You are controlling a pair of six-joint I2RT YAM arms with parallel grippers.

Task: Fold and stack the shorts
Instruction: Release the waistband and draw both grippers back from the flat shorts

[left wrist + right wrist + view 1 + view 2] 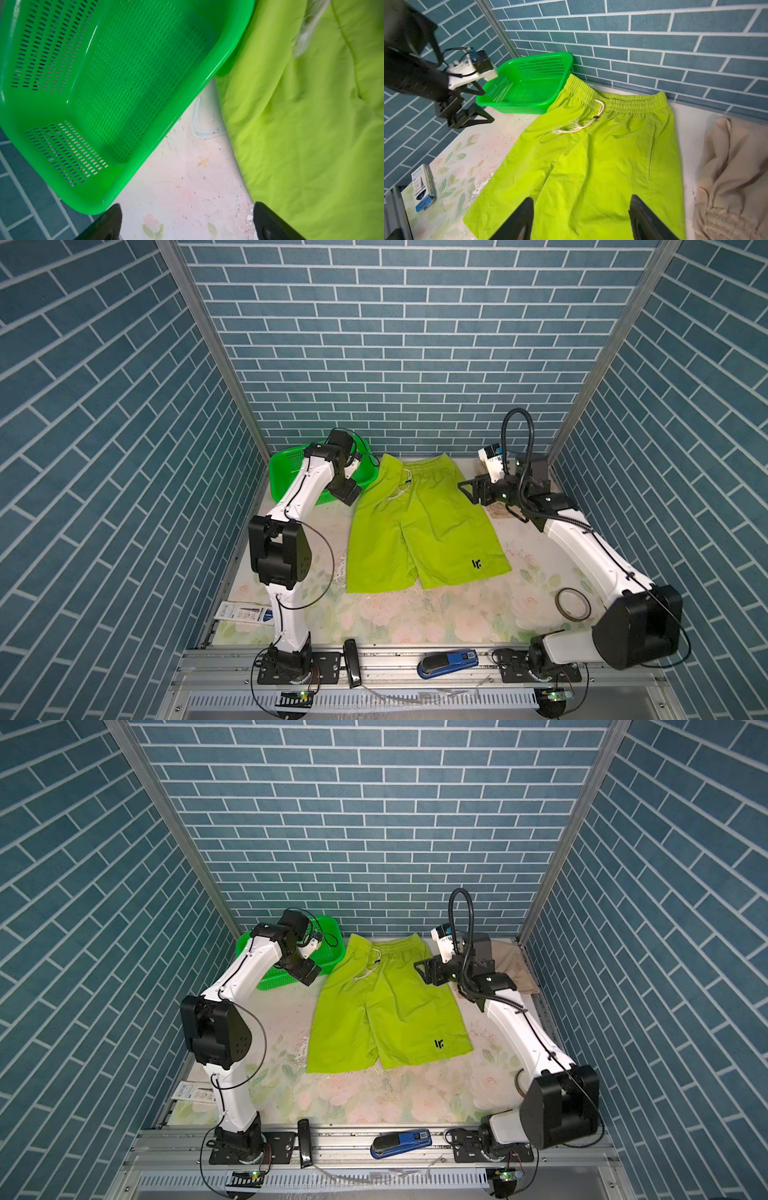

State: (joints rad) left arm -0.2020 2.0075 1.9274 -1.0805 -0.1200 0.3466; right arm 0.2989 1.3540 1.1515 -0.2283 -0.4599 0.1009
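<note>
basket point(279, 479) sits back left on the tabletop point(415, 616)
left jaws spread wide, gripping nothing, hanging over the bare strip between basket and lime shorts point(415, 531); left wrist view shows both tips apart with only tabletop between them
lime shorts point(374, 1011) lie flat mid-table in both top views, waistband toward the back wall, legs toward the front, left waistband corner touching the basket, white drawstring point(401, 489) loose on the front, black label point(476, 564) near the right leg hem
right jaws also parted, nothing between them, above the right edge of the lime shorts near the waistband
beige shorts point(511, 969) folded in the back right corner, just beside the lime pair, partly hidden behind the right arm; right wrist view shows them point(726, 176) a little wrinkled but folded
</note>
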